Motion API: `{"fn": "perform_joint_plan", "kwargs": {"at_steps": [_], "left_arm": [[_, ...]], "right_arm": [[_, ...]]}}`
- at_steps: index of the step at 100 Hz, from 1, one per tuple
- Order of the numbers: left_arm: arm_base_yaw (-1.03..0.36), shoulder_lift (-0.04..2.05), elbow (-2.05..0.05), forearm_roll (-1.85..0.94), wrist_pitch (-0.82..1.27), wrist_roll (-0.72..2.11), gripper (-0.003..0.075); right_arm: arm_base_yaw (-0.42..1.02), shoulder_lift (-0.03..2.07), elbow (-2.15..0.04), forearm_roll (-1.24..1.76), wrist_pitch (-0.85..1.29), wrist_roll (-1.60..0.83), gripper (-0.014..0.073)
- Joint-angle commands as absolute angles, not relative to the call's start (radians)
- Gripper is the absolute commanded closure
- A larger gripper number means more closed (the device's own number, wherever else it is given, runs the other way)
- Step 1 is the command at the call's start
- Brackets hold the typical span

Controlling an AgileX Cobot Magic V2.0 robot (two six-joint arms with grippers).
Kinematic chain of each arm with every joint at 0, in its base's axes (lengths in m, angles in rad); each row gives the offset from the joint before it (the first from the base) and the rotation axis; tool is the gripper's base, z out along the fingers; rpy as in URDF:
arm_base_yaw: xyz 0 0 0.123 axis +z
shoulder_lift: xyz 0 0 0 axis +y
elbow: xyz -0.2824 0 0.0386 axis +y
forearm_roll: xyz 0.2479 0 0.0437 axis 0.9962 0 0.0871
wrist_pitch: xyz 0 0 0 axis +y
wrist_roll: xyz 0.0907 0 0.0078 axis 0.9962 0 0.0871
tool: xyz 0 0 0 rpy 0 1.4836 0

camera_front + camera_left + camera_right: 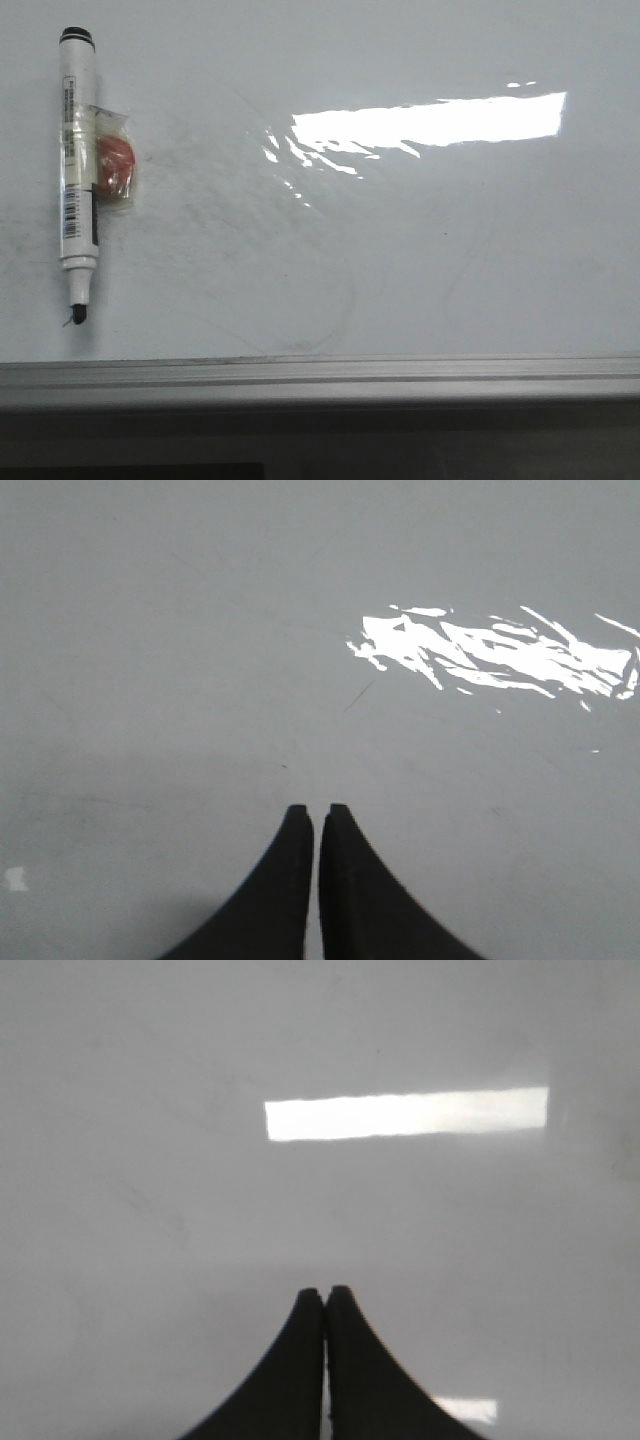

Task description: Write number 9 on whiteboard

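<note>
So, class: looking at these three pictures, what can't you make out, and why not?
- Front view: the print on the marker is too small to read.
- Front view: the red thing taped to it is blurred under clear wrap.
- Front view: glare washes out part of the whiteboard.
- Front view: neither arm shows.
- Wrist views: left pincer and right pincer bases are cut off by the edge.

A white marker (pixel 77 165) beside a red magnet (pixel 114 166).
</note>
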State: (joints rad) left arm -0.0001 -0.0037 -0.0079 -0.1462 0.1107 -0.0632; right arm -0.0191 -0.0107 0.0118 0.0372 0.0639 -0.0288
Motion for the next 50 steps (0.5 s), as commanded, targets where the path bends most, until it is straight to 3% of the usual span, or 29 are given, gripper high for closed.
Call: {"fn": "perform_joint_plan", "kwargs": {"at_steps": [1,50], "left_arm": [[0.001,-0.032,0.020,-0.165,0.032,-0.074,0.0741],[0.001,0.045,-0.205,-0.117,0.233,-0.067,0.0741]], "right_arm": [[-0.006,-0.019,-0.033,0.069,0.057,-0.030,0.0657],[0.112,0.237,-0.256,0.069,0.238,-0.030,0.0657]]}}
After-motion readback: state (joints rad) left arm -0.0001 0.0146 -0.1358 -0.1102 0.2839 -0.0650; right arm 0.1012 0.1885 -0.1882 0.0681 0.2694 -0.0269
